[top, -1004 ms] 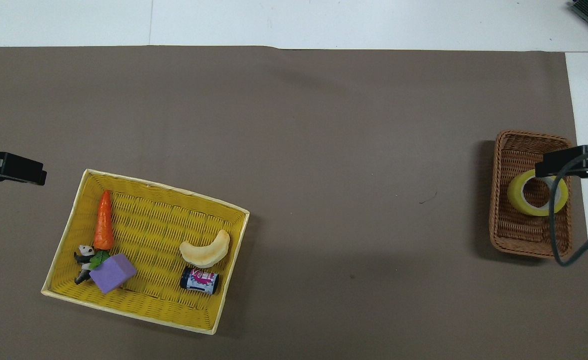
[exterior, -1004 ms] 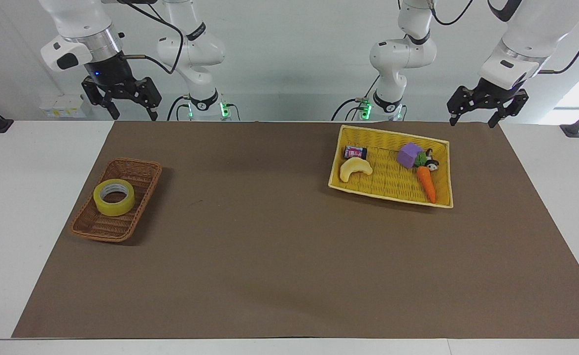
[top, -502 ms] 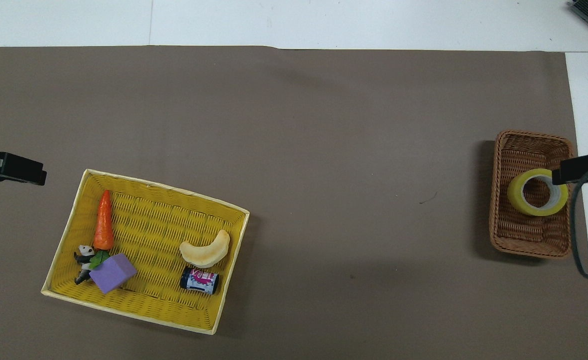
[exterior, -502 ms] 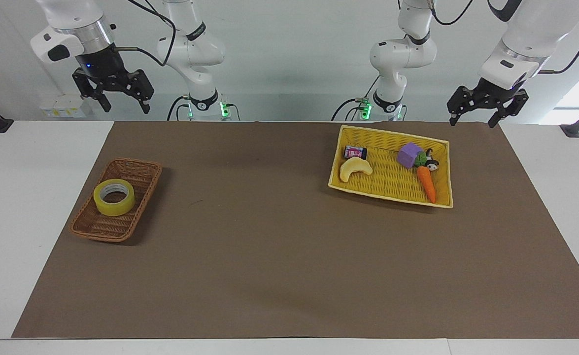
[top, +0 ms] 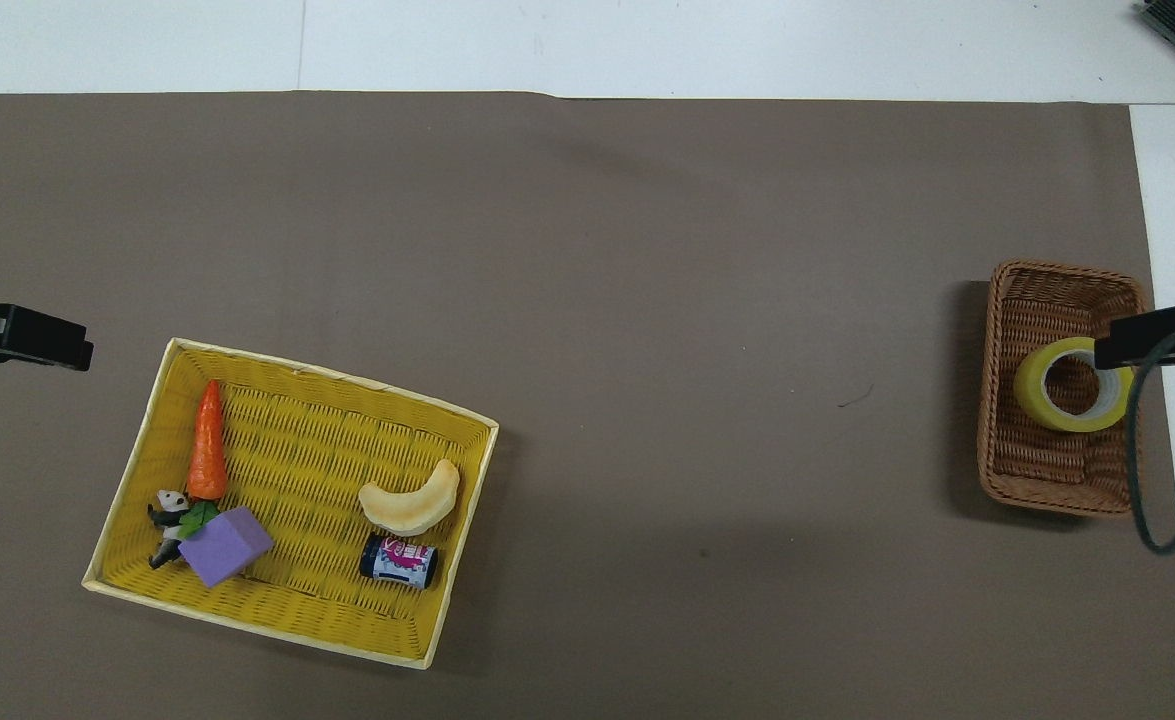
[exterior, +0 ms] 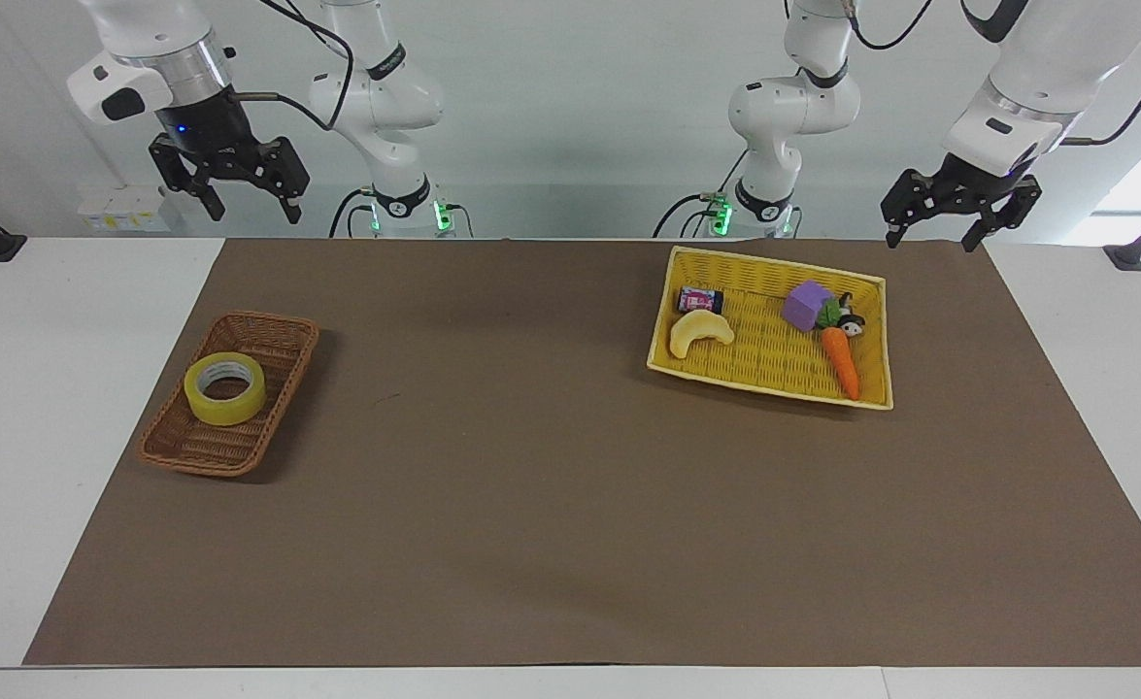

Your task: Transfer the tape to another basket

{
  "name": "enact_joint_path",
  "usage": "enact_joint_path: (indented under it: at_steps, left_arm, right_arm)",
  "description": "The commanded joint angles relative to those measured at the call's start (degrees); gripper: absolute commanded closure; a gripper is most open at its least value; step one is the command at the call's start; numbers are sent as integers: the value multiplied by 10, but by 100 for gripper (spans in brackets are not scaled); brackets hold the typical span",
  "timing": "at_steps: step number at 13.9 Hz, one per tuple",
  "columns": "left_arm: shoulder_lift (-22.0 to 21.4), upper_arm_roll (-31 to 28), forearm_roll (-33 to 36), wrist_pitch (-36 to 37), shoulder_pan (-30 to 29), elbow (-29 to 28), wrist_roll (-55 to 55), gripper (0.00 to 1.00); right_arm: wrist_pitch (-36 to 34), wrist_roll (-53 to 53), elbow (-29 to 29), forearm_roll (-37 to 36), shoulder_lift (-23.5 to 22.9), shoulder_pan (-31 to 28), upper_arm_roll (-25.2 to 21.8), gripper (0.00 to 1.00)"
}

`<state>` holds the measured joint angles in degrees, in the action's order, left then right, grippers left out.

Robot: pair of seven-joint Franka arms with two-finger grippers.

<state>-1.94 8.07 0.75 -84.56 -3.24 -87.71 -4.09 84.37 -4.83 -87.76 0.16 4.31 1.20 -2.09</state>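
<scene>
Translucent tape (exterior: 225, 388) in wicker basket (exterior: 203, 447)

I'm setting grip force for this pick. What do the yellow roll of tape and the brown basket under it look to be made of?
The translucent yellow roll of packing tape looks like glossy plastic film wound on a pale core ring, likely cardboard; light shines through its wall. The small brown woven basket looks like matte wicker or rattan, with visible woven strands; it could be imitation.
</scene>
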Motion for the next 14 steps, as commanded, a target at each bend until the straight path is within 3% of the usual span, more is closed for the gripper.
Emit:
enact_joint_path:
  at_steps: [1, 4, 14]
  left_arm:
    - [-2, 5, 7, 10, -6, 5, 2, 0]
    - [-2, 5, 7, 10, -6, 5, 1, 0]
    - [-2, 5, 7, 10, -6, 5, 2, 0]
  right_arm:
    - [2, -16, -25, -3, 20, -1, 9, 0]
    - [30, -13, -21, -9, 15, -6, 8, 0]
    - [7, 6, -30, -15, 23, -7, 7, 0]
